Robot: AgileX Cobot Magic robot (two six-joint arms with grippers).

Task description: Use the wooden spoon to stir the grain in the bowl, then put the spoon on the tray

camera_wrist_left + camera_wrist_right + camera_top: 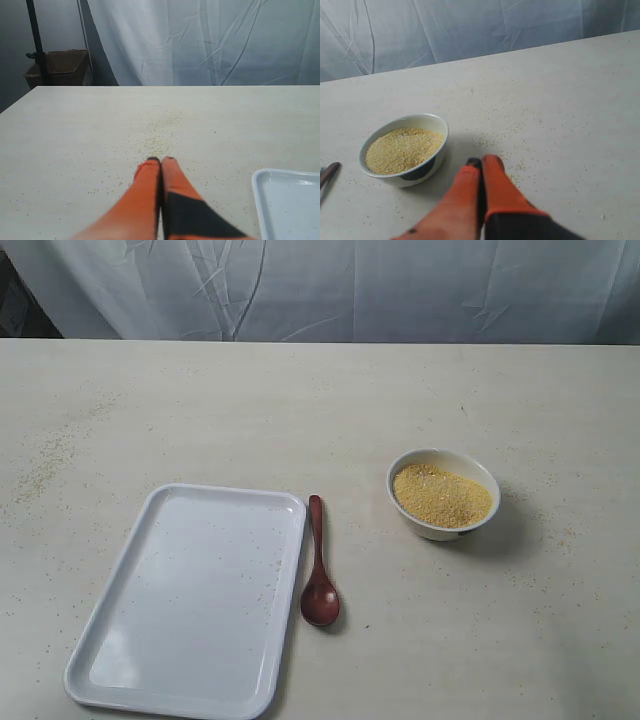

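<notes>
White plastic and pale laminate fill the exterior view, where we see the tray [190,600] lying flat on the tabletop [300,410] at the lower left. A few stray granules dot its floor. The spoon [319,575], dark reddish-brown and glossy, lies on the tabletop just beside the tray's right rim. Its scoop faces up at the near end and its slim handle points away; we cannot tell whether the handle tip touches the rim. Well to the spoon's right sits the bowl [425,528], upright, with a dark mark low on its side. It is filled nearly to the brim with the grain [442,496], a level yellow bed. Loose granules [45,470] speckle the tabletop at far left. A creased white curtain [350,290] hangs behind. Neither arm shows in this view. In the left wrist view the left end effector [161,160] hovers over bare tabletop with its orange fingers pressed together, nothing between them, and a corner of the tray beside it. The right end effector [481,160] is likewise closed tight and empty, poised near the bowl.
</notes>
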